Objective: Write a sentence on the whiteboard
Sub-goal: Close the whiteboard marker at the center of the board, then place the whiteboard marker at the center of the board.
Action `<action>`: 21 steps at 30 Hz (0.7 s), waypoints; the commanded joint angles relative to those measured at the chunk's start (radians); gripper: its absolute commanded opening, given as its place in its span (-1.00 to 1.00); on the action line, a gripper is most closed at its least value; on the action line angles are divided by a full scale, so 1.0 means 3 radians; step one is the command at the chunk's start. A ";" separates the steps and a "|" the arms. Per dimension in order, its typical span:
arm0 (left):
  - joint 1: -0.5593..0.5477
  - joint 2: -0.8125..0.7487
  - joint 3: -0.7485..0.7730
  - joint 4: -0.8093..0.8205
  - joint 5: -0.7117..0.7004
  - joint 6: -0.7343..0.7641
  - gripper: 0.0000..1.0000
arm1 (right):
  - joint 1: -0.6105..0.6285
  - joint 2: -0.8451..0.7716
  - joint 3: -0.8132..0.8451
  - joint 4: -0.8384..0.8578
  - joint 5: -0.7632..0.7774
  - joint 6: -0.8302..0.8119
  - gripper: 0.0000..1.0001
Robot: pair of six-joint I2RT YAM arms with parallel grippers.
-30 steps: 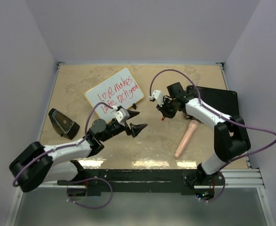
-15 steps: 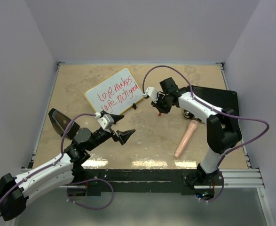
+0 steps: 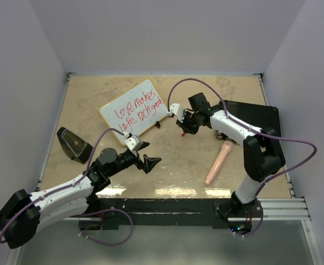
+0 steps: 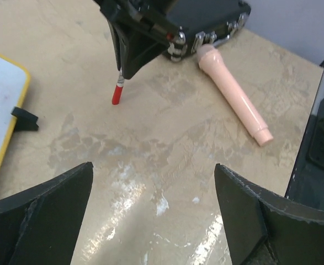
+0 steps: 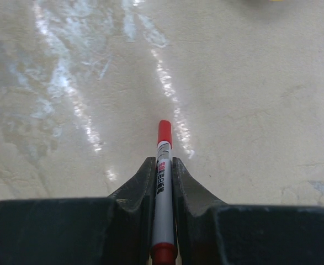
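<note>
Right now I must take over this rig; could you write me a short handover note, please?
Left gripper: open, empty, over the beige tabletop, in front of the small white yellow-rimmed whiteboard.
Right gripper: shut on the slim white marker with red ends, just right of the whiteboard, over bare tabletop.
Whiteboard: left of centre, carrying the red handwritten sentence in two lines.
Done: the writing looks complete.
Left: probably only putting the marker down.

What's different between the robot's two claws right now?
The left gripper stands wide open and empty; the right gripper is shut on a red marker. The left gripper hovers over the table in front of the whiteboard; the right gripper sits farther back, beside the whiteboard. Both have black fingers.
</note>
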 commanded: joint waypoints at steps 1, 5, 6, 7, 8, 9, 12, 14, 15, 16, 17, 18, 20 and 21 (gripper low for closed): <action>0.0003 0.0333 0.0019 0.0404 0.0323 0.0169 0.89 | 0.0040 -0.0046 -0.0284 -0.0577 -0.0674 -0.0137 -1.00; 0.0003 0.0722 0.0029 0.0685 0.0395 0.0277 0.88 | 0.0035 -0.0205 -0.0361 -0.0506 -0.0884 -0.0245 -1.00; 0.0003 0.0859 0.0034 0.0731 0.0400 0.0292 0.88 | 0.0035 -0.0261 -0.0361 -0.0506 -0.0930 -0.0261 -1.00; 0.0003 0.0926 0.0019 0.0787 0.0390 0.0297 0.88 | 0.0035 -0.0292 -0.0361 -0.0511 -0.1032 -0.0311 -1.00; 0.0003 0.0993 0.0019 0.0904 0.0405 0.0303 0.88 | 0.0035 -0.0318 -0.0361 -0.0526 -0.1119 -0.0347 -1.00; 0.0003 0.1120 0.0014 0.0966 0.0425 0.0318 0.87 | 0.0035 -0.0384 -0.0366 -0.0562 -0.1186 -0.0388 -1.00; 0.0003 0.1355 -0.0052 0.1334 0.0527 0.0369 0.87 | 0.0040 -0.0466 -0.0371 -0.0618 -0.1406 -0.0501 -1.00; -0.0002 0.1463 -0.0088 0.1605 0.0579 0.0420 0.88 | 0.0040 -0.0553 -0.0377 -0.0664 -0.1584 -0.0598 -1.00; -0.0002 0.1570 -0.0088 0.1677 0.0589 0.0471 0.88 | 0.0040 -0.0573 -0.0387 -0.0695 -0.1641 -0.0618 -1.00; -0.0007 0.1637 -0.0078 0.1814 0.0599 0.0502 0.88 | 0.0040 -0.0619 -0.0382 -0.0715 -0.1692 -0.0674 -1.00; -0.0012 0.1774 -0.0063 0.1876 0.0599 0.0527 0.88 | 0.0040 -0.0635 -0.0382 -0.0730 -0.1789 -0.0700 -1.00; -0.0022 0.1842 -0.0038 0.1922 0.0609 0.0568 0.88 | 0.0040 -0.0650 -0.0382 -0.0751 -0.1820 -0.0716 -1.00; -0.0053 0.2046 0.0070 0.1979 0.0665 0.0604 0.87 | 0.0045 -0.0671 -0.0377 -0.0766 -0.1866 -0.0741 -1.00; -0.0068 0.2108 0.0106 0.2015 0.0696 0.0620 0.86 | 0.0045 -0.0671 -0.0377 -0.0787 -0.1897 -0.0757 -1.00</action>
